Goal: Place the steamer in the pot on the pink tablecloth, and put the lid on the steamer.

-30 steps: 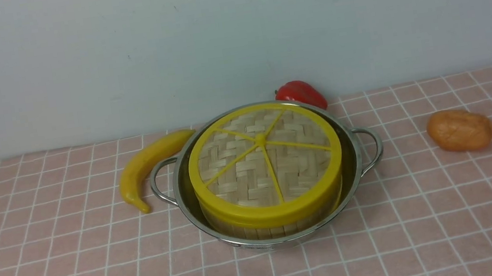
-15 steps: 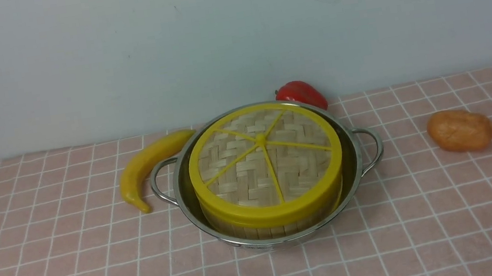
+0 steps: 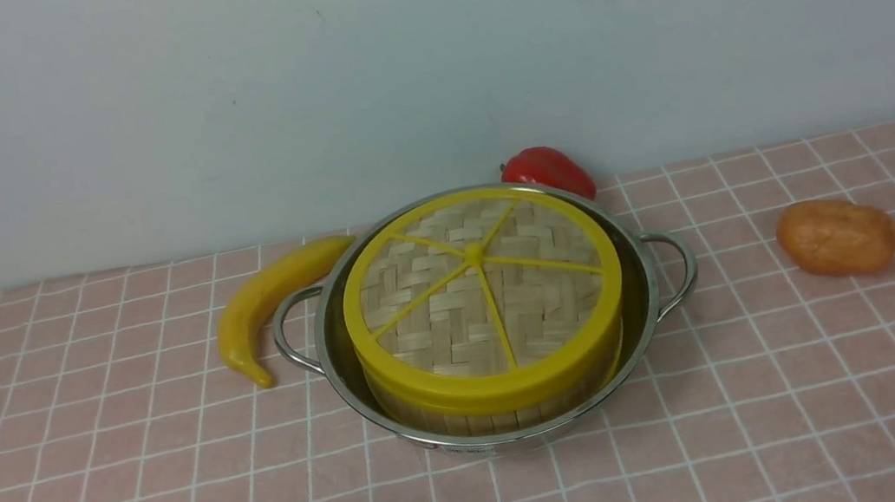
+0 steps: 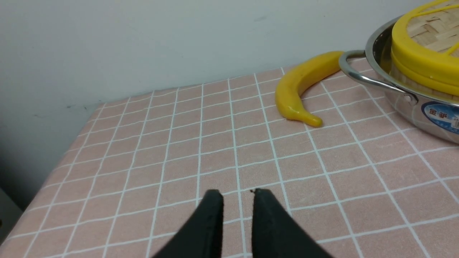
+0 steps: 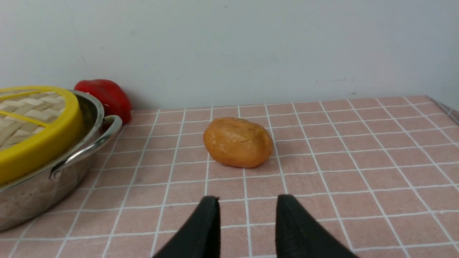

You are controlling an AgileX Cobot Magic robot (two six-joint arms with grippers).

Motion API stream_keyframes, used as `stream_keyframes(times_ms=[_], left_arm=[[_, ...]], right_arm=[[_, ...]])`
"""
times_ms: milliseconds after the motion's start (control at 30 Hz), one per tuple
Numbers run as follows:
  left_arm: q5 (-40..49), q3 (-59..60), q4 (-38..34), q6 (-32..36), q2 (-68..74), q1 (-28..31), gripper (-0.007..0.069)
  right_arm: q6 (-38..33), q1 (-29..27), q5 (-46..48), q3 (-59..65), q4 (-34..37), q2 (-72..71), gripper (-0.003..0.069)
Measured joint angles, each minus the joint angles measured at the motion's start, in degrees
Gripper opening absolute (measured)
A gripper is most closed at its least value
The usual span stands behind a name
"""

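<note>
Both my left gripper (image 4: 236, 195) and right gripper (image 5: 247, 199) point out over the pink tablecloth (image 3: 180, 464), fingers apart with bare gaps. The steamer (image 3: 472, 423) sits in the pot (image 3: 651, 327), apparently level, under its lid (image 3: 422, 316).

blue label on pot (image 4: 435, 118): two chinese characters, "26" partly visible.
</note>
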Motion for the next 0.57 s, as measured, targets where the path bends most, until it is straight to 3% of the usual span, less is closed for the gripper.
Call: stream_keyframes(times_ms=[567], left_arm=[[0.0, 0.0, 0.0, -0.04, 0.0, 0.0, 0.0146]], right_arm=[[3.14, 0.0, 0.0, 0.0, 0.05, 0.0, 0.024]])
